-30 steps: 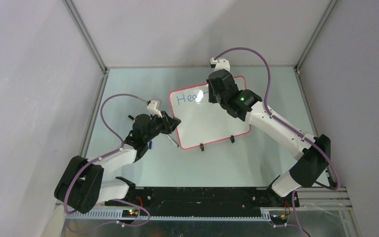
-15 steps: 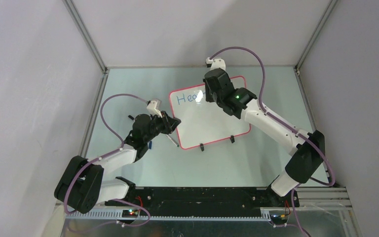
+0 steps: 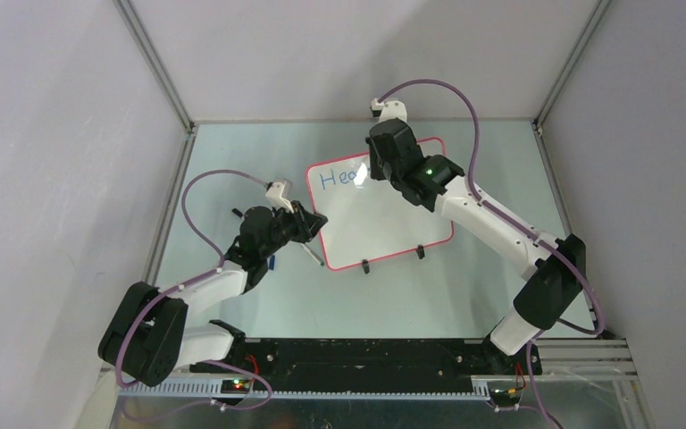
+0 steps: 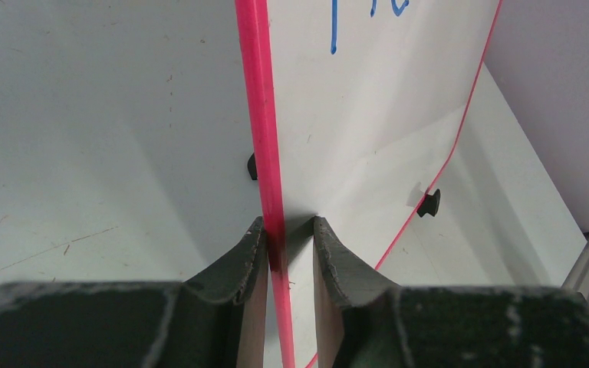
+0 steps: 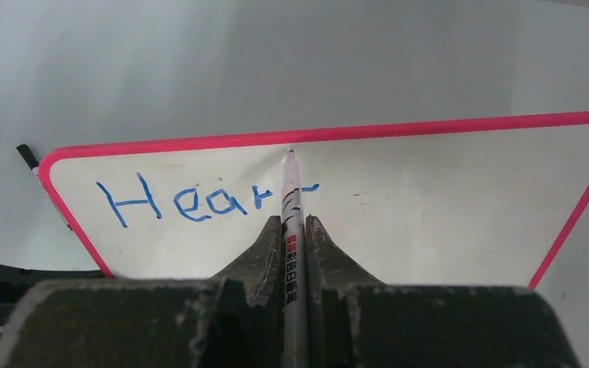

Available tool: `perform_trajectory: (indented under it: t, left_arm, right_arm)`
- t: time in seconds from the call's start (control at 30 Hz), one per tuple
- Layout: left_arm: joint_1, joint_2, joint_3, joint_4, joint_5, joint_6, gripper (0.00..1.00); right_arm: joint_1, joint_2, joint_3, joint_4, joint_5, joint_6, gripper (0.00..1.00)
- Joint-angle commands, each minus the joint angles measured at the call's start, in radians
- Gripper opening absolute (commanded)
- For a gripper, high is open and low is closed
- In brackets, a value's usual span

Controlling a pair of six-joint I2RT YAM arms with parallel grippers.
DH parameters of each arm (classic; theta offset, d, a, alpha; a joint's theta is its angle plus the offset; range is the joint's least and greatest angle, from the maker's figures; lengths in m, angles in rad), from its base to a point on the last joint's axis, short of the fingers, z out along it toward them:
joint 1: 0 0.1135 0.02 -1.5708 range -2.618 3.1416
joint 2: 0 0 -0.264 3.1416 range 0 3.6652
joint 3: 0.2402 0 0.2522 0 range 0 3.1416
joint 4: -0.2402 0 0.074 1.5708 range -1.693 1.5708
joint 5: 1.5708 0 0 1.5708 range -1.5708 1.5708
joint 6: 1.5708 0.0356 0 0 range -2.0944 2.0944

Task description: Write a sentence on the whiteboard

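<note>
The whiteboard (image 3: 384, 219), white with a thin red frame, stands on the table. Blue lettering reading "Hear" and a short dash (image 5: 176, 201) runs along its far left part; it is the sentence (image 3: 338, 177). My right gripper (image 5: 294, 222) is shut on a silver marker (image 5: 292, 195). The marker's tip rests on the board close to the far frame edge, just above the dash. My left gripper (image 4: 287, 226) is closed on the whiteboard's left edge, the red frame (image 4: 264, 138) between its fingers. In the top view the left gripper (image 3: 310, 223) sits at the board's near-left edge.
Two black feet (image 3: 365, 266) (image 3: 420, 252) stick out at the board's near edge. A thin whitish stick (image 3: 313, 255) lies beside the left gripper, a small black piece (image 3: 236, 213) further left. Grey enclosure walls stand on three sides.
The right arm has shifted slightly toward the far left, carrying the marker with it. The left arm and the whiteboard have not moved.
</note>
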Motion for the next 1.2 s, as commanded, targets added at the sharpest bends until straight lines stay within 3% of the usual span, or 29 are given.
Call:
perform_trajectory:
  t: [0.0, 1.17]
  left_arm:
    - [-0.008, -0.008, 0.029, -0.018, -0.04, 0.065, 0.15]
    - [-0.009, -0.02, 0.026, -0.026, -0.045, 0.071, 0.16]
  right_arm:
    - [-0.001, 0.02, 0.044, 0.001, 0.001, -0.004, 0.0]
    - [0.007, -0.049, -0.095, -0.004, 0.003, 0.03, 0.0]
